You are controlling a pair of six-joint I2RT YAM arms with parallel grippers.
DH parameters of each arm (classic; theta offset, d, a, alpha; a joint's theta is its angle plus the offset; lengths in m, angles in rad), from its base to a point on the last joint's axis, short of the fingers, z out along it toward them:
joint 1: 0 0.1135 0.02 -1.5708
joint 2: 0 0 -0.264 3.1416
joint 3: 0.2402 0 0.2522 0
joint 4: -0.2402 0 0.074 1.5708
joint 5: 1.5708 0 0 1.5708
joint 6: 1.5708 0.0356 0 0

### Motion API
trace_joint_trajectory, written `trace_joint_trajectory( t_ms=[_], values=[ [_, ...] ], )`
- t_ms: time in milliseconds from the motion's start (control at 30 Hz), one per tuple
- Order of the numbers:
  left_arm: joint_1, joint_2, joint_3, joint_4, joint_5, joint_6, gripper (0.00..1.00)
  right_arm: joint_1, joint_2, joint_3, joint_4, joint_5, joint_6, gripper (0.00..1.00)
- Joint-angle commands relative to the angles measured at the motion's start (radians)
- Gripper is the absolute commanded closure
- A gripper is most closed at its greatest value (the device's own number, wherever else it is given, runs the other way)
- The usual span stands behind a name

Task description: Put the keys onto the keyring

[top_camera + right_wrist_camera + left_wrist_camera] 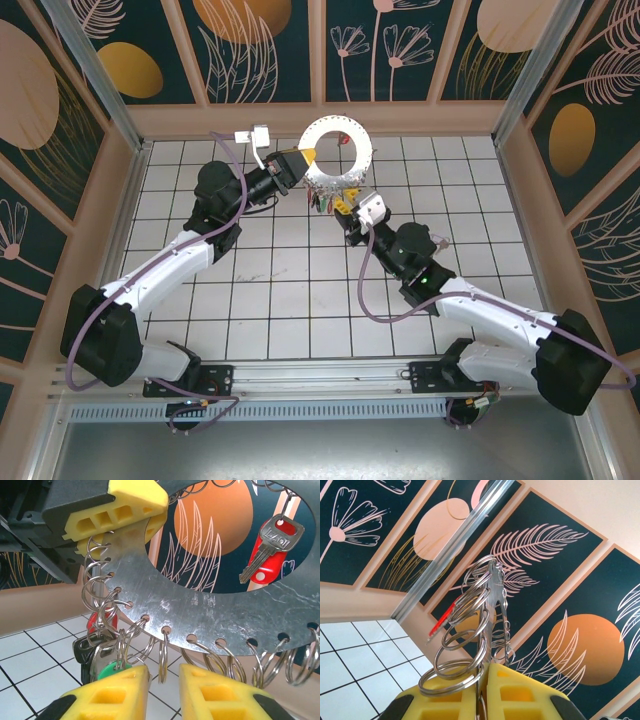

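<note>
Surface: tiled table.
Hold: left gripper clamped on keyring rim.
Reach: right gripper parted, empty, beneath.
Done: red-headed key hung.
Pending: green-headed key, we judge.

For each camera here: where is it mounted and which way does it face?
Top external: overhead behind the bases, facing down; both arms, left gripper clamping the keyring, right gripper near it.
Left wrist: looks up along its yellow fingers at the keyring edge-on.
Right wrist: looks past its fingers at the keyring's face, a red-headed key, the left gripper.
Shared: the keyring.
</note>
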Motion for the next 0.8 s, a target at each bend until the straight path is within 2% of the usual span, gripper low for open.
trace_joint_trajectory(
  t_ms=[0,367,767],
  values=[
    [-0.006,-0.005,0.018,0.055,0.009,-0.011,1.00,-0.008,-0.002,-0.001,0.073,0.001,0.020,0.79],
    [-0.007,-0.008,0.012,0.058,0.003,-0.013,1.00,-0.012,-0.005,-0.012,0.084,0.001,0.043,0.84],
    [-0.007,-0.004,0.007,0.063,0.006,-0.019,1.00,-0.028,0.007,-0.006,0.104,0.005,0.040,0.83]
  ],
)
